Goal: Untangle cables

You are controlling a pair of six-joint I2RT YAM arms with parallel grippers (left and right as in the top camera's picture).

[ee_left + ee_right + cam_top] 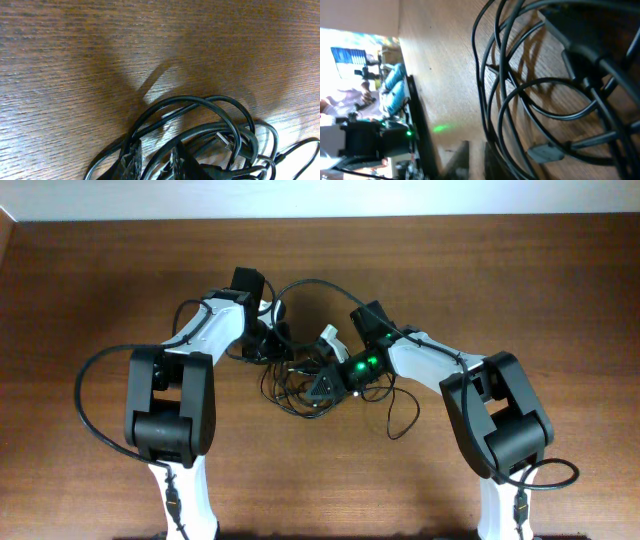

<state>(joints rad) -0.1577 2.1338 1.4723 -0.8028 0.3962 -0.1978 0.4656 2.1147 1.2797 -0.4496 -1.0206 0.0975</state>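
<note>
I cannot tell whether the left gripper (152, 162) or right gripper (476, 157) pinches a cord of the thin black silvery-plugged cables (300, 388) heaped between them on the brown wooden table (500, 270), which look light, limp and springy, probably best taken near a plug (545, 151).

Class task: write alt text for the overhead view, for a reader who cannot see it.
Thin black cables lie tangled on a brown wooden table. Two white-and-black arms reach in, the left pincer and right pincer both at the tangle.
</note>
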